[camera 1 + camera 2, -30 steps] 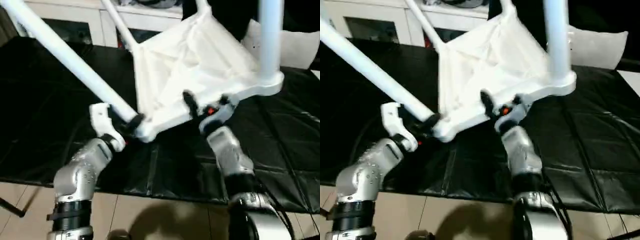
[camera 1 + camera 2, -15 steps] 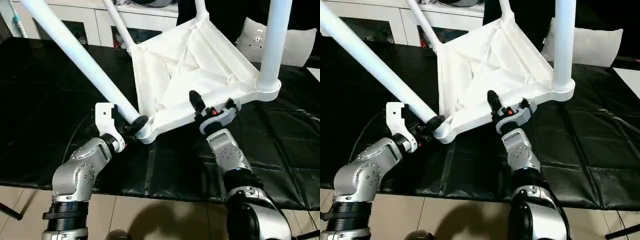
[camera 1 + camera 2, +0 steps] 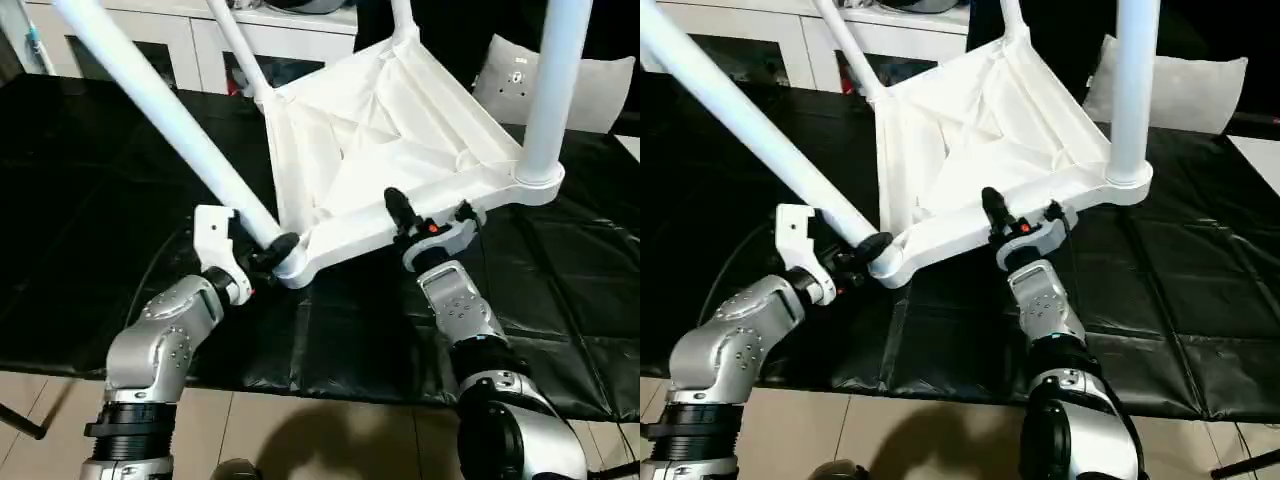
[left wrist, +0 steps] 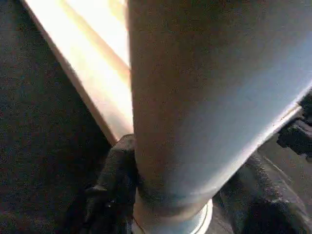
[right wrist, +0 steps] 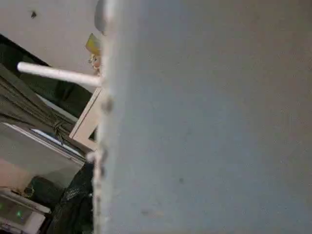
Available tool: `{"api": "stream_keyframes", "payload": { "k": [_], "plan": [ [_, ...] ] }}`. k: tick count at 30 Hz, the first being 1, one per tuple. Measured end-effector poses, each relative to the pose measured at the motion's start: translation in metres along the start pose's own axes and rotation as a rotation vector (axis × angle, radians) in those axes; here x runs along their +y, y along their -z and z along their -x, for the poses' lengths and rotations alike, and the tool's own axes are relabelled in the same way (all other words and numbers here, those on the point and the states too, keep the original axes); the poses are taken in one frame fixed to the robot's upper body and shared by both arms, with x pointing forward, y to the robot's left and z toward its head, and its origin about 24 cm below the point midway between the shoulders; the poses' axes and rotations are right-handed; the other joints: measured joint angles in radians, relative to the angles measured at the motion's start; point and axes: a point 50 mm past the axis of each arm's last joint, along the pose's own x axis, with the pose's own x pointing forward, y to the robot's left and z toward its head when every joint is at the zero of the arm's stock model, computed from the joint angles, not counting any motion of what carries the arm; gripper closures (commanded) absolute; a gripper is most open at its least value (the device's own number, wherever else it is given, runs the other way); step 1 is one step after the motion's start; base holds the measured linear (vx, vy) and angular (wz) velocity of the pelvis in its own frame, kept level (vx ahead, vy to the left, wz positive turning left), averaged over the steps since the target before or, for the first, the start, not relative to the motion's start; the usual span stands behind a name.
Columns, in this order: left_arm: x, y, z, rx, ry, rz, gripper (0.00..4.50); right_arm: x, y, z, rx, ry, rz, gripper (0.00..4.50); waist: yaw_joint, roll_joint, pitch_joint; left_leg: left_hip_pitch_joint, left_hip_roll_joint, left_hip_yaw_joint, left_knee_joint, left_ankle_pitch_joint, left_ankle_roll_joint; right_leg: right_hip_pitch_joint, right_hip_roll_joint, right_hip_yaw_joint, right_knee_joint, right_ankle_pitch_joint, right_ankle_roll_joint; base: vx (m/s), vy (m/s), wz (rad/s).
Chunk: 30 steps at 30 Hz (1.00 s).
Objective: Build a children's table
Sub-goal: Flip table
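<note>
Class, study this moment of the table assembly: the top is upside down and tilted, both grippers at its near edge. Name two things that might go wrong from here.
1. The left gripper clamps the leg right at its corner socket; that long leg leans far out, so it might lever loose or twist.
2. The table top sits tilted on the black mat, with the right gripper pinching only its near rim. If that grip slips, the top may drop or swing.
</note>
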Motion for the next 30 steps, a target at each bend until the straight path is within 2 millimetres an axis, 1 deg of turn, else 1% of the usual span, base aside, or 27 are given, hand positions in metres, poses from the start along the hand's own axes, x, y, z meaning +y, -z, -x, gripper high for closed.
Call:
{"api": "stream_keyframes", "payload": {
  "k": [1, 2, 3, 6, 7, 8, 9, 11, 12, 14, 15, 17, 18, 19, 20, 23, 25, 27, 28, 30],
  "plan": [
    [0.000, 0.005, 0.000, 0.013, 0.003, 0.008, 1.76, 0.000, 0.000, 0.000, 0.001, 0.000, -0.001, 2.36, -0.001, 0.000, 0.000, 0.000, 0.000, 0.000, 0.000, 0.000, 0.000, 0.000, 0.000, 0.000, 0.000, 0.000, 0.000, 0.000, 0.000, 0.00],
    [0.000, 0.009, 0.000, 0.025, 0.001, 0.015, 1.64, 0.000, 0.000, 0.000, 0.001, -0.004, -0.002, 2.38, -0.002, 0.000, 0.000, -0.002, 0.000, 0.000, 0.000, 0.000, 0.000, -0.002, 0.000, 0.000, 0.000, 0.000, 0.000, 0.000, 0.000, 0.00],
    [0.002, 0.011, 0.001, 0.032, -0.003, 0.015, 1.33, 0.000, 0.000, 0.000, 0.000, -0.007, -0.003, 2.40, -0.002, 0.000, 0.001, -0.004, 0.000, 0.000, 0.000, 0.000, 0.000, -0.005, 0.000, 0.000, 0.001, 0.000, 0.000, 0.000, 0.000, 0.00],
    [0.001, 0.012, 0.002, 0.034, 0.021, -0.012, 1.28, 0.001, 0.000, 0.000, -0.001, -0.010, -0.007, 2.40, -0.001, 0.000, 0.000, -0.009, 0.001, 0.002, 0.002, 0.001, 0.002, -0.012, 0.000, 0.000, 0.007, -0.001, -0.002, 0.000, 0.000, 0.00],
    [0.002, 0.011, 0.003, 0.031, 0.022, -0.018, 1.10, 0.001, 0.001, 0.000, -0.002, -0.011, -0.009, 2.40, -0.001, 0.000, 0.000, -0.011, 0.001, 0.002, 0.003, 0.002, 0.004, -0.015, 0.000, 0.000, 0.009, -0.001, -0.003, 0.000, 0.000, 0.00],
    [0.004, 0.011, 0.006, 0.027, 0.023, -0.029, 0.93, 0.001, 0.001, -0.001, -0.002, -0.012, -0.011, 2.40, -0.002, 0.000, 0.000, -0.015, 0.002, 0.002, 0.005, 0.003, 0.005, -0.019, 0.000, 0.000, 0.012, -0.002, -0.003, 0.000, 0.000, 0.00],
    [0.005, 0.013, 0.009, 0.023, 0.029, -0.036, 0.85, 0.002, 0.002, -0.001, -0.001, -0.012, -0.013, 2.40, -0.003, 0.000, 0.001, -0.016, 0.003, 0.002, 0.006, 0.003, 0.005, -0.020, 0.001, 0.000, 0.013, -0.002, -0.004, 0.000, 0.000, 0.00],
    [0.008, 0.019, 0.014, 0.044, 0.040, -0.033, 0.88, 0.002, 0.001, -0.001, -0.004, -0.012, -0.014, 2.40, -0.002, 0.001, 0.001, -0.016, 0.003, 0.002, 0.007, 0.003, 0.005, -0.021, 0.001, 0.000, 0.014, -0.002, -0.004, 0.000, 0.000, 0.00],
    [0.008, 0.021, 0.016, 0.044, 0.045, -0.038, 0.78, 0.001, 0.001, 0.000, -0.006, -0.011, -0.013, 2.40, -0.001, 0.001, 0.001, -0.016, 0.003, 0.002, 0.007, 0.003, 0.005, -0.021, 0.001, 0.000, 0.015, -0.002, -0.004, 0.000, 0.000, 0.00],
    [0.011, 0.022, 0.029, 0.043, 0.099, -0.125, 0.44, 0.002, 0.000, -0.001, -0.008, -0.007, -0.004, 2.40, 0.000, 0.001, 0.002, -0.017, 0.003, 0.002, 0.008, 0.001, 0.002, -0.021, 0.001, 0.000, 0.015, -0.002, -0.004, 0.000, 0.000, 0.00],
    [0.010, 0.021, 0.032, 0.044, 0.121, -0.159, 0.42, 0.001, -0.003, -0.001, -0.014, -0.001, 0.003, 2.40, 0.001, 0.002, 0.002, -0.017, 0.003, 0.002, 0.009, 0.001, 0.001, -0.021, 0.001, 0.000, 0.015, -0.002, -0.004, 0.000, 0.000, 0.00],
    [0.005, 0.015, 0.038, 0.035, 0.177, -0.242, 0.44, 0.002, -0.010, -0.001, -0.029, 0.018, 0.039, 2.40, 0.007, 0.002, 0.003, -0.018, 0.003, 0.002, 0.009, 0.001, 0.002, -0.021, 0.001, 0.000, 0.015, -0.001, -0.004, 0.000, 0.000, 0.00],
    [0.000, 0.010, 0.041, 0.028, 0.215, -0.282, 0.31, 0.005, -0.014, -0.002, -0.036, 0.023, 0.068, 2.40, 0.010, 0.003, 0.004, -0.018, 0.003, 0.002, 0.010, 0.002, 0.002, -0.021, 0.000, 0.000, 0.015, -0.001, -0.004, 0.000, 0.000, 0.00],
    [-0.004, 0.004, 0.041, 0.013, 0.248, -0.315, 0.31, 0.007, -0.019, -0.003, -0.042, 0.028, 0.101, 2.40, 0.014, 0.003, 0.004, -0.018, 0.003, 0.002, 0.010, 0.002, 0.002, -0.020, 0.000, 0.000, 0.015, 0.000, -0.004, 0.000, 0.000, 0.00],
    [-0.010, -0.002, 0.042, -0.009, 0.277, -0.344, 0.13, 0.011, -0.026, -0.004, -0.051, 0.029, 0.144, 2.40, 0.017, 0.003, 0.004, -0.017, 0.003, 0.002, 0.011, 0.002, 0.002, -0.019, 0.000, 0.000, 0.016, 0.000, -0.004, 0.000, 0.000, 0.00],
    [-0.018, -0.010, 0.045, -0.009, 0.317, -0.379, 0.01, 0.018, -0.044, -0.004, -0.072, 0.039, 0.248, 2.40, 0.018, 0.003, 0.004, -0.017, 0.003, 0.002, 0.014, 0.002, 0.002, -0.018, 0.000, 0.001, 0.016, 0.002, -0.003, 0.000, 0.000, 0.00],
    [-0.020, -0.014, 0.047, -0.006, 0.330, -0.391, 0.00, 0.019, -0.055, -0.001, -0.089, 0.052, 0.305, 2.40, 0.021, 0.003, 0.004, -0.017, 0.003, 0.002, 0.015, 0.002, 0.002, -0.017, 0.000, 0.001, 0.016, 0.003, -0.002, 0.000, 0.000, 0.00],
    [-0.023, -0.020, 0.048, -0.021, 0.346, -0.414, 0.00, 0.022, -0.062, 0.001, -0.099, 0.065, 0.348, 2.41, 0.021, 0.003, 0.004, -0.017, 0.003, 0.002, 0.015, 0.003, 0.001, -0.018, 0.000, 0.002, 0.016, 0.004, -0.001, 0.000, 0.000, 0.00],
    [-0.026, -0.024, 0.046, -0.027, 0.356, -0.428, 0.00, 0.023, -0.065, 0.003, -0.105, 0.080, 0.376, 2.41, 0.024, 0.002, 0.005, -0.017, 0.003, 0.002, 0.015, 0.003, 0.001, -0.018, 0.000, 0.002, 0.016, 0.004, 0.000, 0.000, 0.000, 0.00],
    [-0.031, -0.038, 0.044, -0.052, 0.370, -0.479, 0.00, 0.027, -0.071, 0.006, -0.119, 0.105, 0.434, 2.41, 0.026, 0.002, 0.005, -0.016, 0.002, 0.001, 0.015, 0.004, 0.000, -0.018, 0.000, 0.003, 0.017, 0.005, 0.000, 0.000, 0.000, 0.00]
  ]
}}
